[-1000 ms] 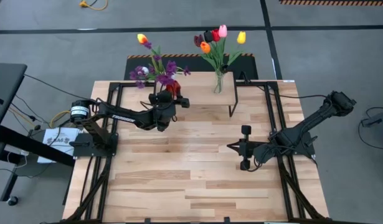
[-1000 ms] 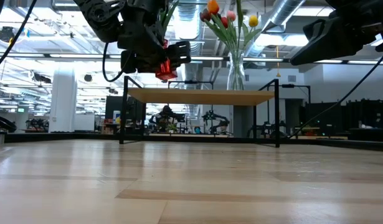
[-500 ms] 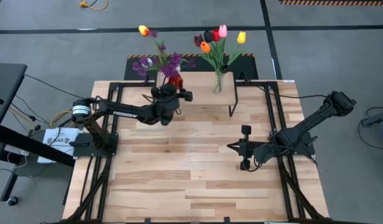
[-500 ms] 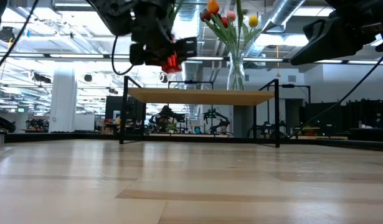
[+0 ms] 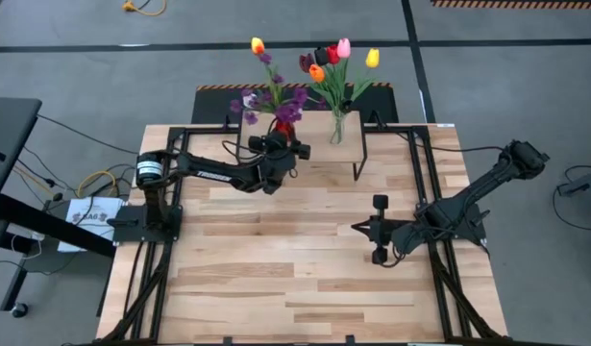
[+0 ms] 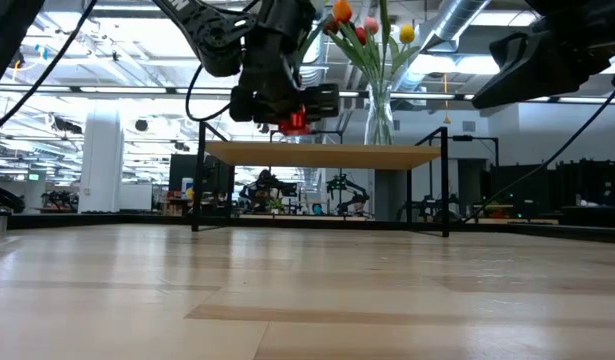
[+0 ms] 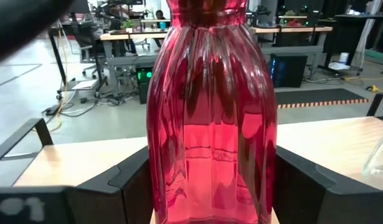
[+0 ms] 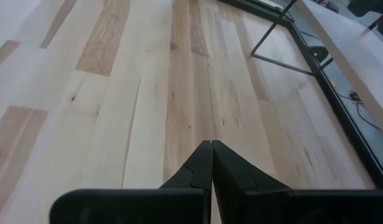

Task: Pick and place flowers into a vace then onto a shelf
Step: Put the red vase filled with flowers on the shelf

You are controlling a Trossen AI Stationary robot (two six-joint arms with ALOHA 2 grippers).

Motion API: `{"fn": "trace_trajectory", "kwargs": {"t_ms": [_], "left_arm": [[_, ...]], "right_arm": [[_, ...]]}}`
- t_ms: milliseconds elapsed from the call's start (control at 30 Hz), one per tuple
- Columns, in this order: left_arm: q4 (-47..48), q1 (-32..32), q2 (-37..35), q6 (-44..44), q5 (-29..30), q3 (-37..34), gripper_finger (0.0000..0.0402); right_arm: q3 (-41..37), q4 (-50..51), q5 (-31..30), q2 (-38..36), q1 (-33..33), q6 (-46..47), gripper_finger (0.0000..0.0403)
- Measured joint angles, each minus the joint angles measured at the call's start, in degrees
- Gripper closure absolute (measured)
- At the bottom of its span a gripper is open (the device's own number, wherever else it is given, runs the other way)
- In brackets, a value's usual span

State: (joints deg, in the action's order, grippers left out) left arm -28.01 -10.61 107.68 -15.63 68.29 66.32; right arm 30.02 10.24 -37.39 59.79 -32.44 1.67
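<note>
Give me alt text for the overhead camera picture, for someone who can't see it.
Seen from above, the left gripper holds a red vase of purple sprigs and a yellow tulip over the shelf, beside a clear vase of tulips standing there. The right gripper waits shut over the wooden table.

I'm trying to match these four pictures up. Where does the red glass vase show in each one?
High view: red vase mostly hidden under its flowers, top centre, in the left tool.
Low view: top centre, above the shelf, red vase.
Left wrist view: fills the middle.
Right wrist view: not in it.
Shared landmark: the shelf.
</note>
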Motion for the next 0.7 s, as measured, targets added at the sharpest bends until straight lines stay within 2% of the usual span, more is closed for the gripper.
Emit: {"fn": "trace_trajectory", "kwargs": {"t_ms": [233, 467, 700], "left_arm": [[1.62, 0.0, 0.0, -2.29, 0.18, 0.0, 0.0165], [1.64, 0.4, 0.0, 0.76, 5.68, -0.02, 0.0165], [1.74, 0.55, -1.83, 3.2, 6.25, -0.09, 0.0165]], "right_arm": [[0.0, 0.06, 0.01, 0.0, -0.2, 0.28, 0.0403], [0.0, 0.07, 0.02, 0.0, -0.2, 0.5, 0.0403], [0.0, 0.33, 0.04, 0.0, -0.2, 1.36, 0.0403]]}}
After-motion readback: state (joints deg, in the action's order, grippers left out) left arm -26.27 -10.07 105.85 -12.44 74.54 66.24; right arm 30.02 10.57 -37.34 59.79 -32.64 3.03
